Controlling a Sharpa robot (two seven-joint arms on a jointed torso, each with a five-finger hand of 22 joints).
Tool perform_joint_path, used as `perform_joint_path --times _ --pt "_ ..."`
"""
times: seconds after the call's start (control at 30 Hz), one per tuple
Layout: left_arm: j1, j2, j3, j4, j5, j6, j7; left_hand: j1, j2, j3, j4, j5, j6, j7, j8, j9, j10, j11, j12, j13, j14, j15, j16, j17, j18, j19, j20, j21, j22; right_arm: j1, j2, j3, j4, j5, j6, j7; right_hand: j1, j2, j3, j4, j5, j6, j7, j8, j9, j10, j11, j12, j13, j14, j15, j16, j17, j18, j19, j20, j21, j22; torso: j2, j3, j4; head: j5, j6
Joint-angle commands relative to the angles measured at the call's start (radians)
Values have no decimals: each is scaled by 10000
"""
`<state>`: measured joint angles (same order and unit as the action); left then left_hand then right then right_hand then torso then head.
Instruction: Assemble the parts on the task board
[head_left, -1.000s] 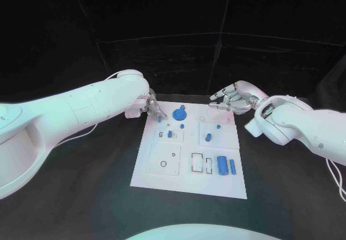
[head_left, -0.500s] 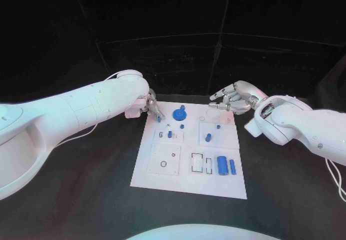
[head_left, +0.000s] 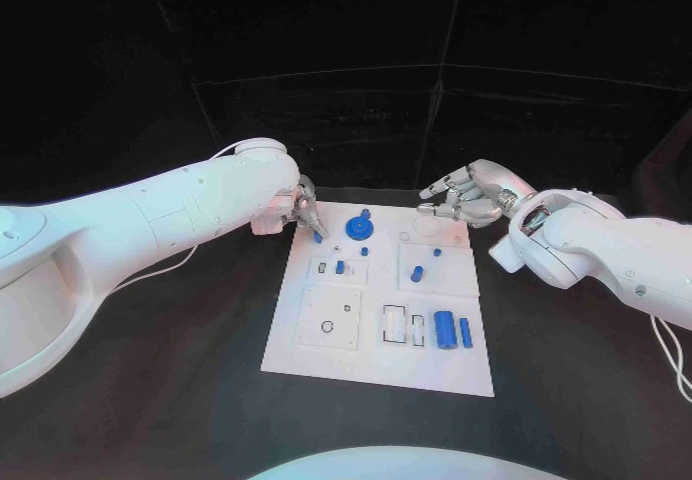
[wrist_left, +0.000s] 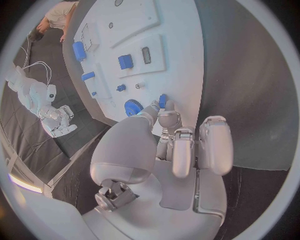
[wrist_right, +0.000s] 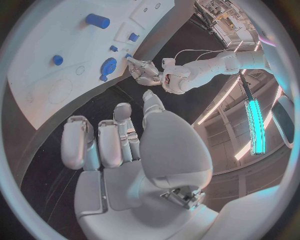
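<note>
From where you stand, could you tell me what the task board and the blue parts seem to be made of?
Task board: probably rigid plastic or coated sheet; flat, white, matte, with outlined recesses.
Blue parts, such as the large cylinder: likely moulded or printed plastic; uniform colour, dull sheen. The material cannot be confirmed.

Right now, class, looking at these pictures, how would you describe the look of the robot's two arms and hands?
Both arms are smooth, rounded white shells. The left arm has a thin white cable looping near its wrist joint; the right arm has one trailing at its far end. The left hand and right hand are silver-grey, with segmented fingers and broad palms.
</note>
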<state>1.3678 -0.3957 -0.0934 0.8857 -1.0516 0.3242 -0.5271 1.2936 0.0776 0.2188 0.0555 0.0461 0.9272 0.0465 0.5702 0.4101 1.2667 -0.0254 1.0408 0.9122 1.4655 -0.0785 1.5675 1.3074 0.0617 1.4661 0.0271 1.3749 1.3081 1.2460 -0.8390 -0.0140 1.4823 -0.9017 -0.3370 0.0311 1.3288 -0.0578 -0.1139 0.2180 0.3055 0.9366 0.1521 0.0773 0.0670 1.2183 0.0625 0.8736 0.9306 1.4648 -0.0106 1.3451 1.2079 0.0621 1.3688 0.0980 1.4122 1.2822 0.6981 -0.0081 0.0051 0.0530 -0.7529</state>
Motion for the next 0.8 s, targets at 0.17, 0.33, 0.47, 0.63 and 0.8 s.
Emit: perform_joint_path --times 0.17,0.33,0.47,0.63,0.8 --pt "8 -281 4 386 -62 -592 422 135 -40 670 -465 10 83 -7 67 43 100 -17 -57 -31 1053 -64 32 2634 -39 68 -56 -27 102 17 -6 5 5 -15 15 93 -9 89 -70 0 52 -26 -11 3 12 -63 4 -5 18 305 -17 -50 -20 71 -55 12 -46 -17 -11 1 24 -5 -18" --pt "18 -730 9 1110 -62 -1110 492 66 -268 1062 -656 7 125 -25 76 46 189 -28 -75 -29 1053 -75 32 2634 -43 82 -65 -13 133 17 -30 5 -5 -15 9 95 -9 89 -70 0 52 -26 -11 3 12 -63 4 -5 18 305 -17 -50 -20 71 -55 12 -46 -17 -21 -1 42 -5 -11" --pt "20 -1168 11 1877 -62 -1545 549 -38 -439 1405 -767 11 176 -32 90 49 278 -42 -68 -11 1053 -84 32 2634 -49 100 -71 10 172 17 -47 5 -16 -15 5 97 -9 89 -70 0 52 -26 -11 3 12 -63 4 -5 18 305 -17 -50 -20 71 -55 12 -46 -17 -23 -5 25 27 -4" --pt "2 -1776 3 2968 -66 -2160 626 -192 -700 1912 -917 15 237 -53 106 50 394 -58 -63 7 1053 -93 32 2634 -66 140 -77 70 260 17 -74 5 -36 -15 1 102 -9 92 -75 1 52 -24 -11 4 12 -62 4 -6 14 307 -17 -48 -15 69 -51 12 -44 -12 -18 -5 26 54 -2" --pt "-118 -2251 -5 3778 -265 -2729 714 -349 -882 2339 -999 22 287 -58 130 54 486 -62 -52 20 1053 -99 32 2634 -77 171 -80 112 323 17 -87 5 -42 -15 0 106 -9 92 -75 1 52 -24 -11 4 12 -62 4 -6 14 307 -17 -48 -15 69 -51 12 -44 -12 -23 -8 43 87 7"
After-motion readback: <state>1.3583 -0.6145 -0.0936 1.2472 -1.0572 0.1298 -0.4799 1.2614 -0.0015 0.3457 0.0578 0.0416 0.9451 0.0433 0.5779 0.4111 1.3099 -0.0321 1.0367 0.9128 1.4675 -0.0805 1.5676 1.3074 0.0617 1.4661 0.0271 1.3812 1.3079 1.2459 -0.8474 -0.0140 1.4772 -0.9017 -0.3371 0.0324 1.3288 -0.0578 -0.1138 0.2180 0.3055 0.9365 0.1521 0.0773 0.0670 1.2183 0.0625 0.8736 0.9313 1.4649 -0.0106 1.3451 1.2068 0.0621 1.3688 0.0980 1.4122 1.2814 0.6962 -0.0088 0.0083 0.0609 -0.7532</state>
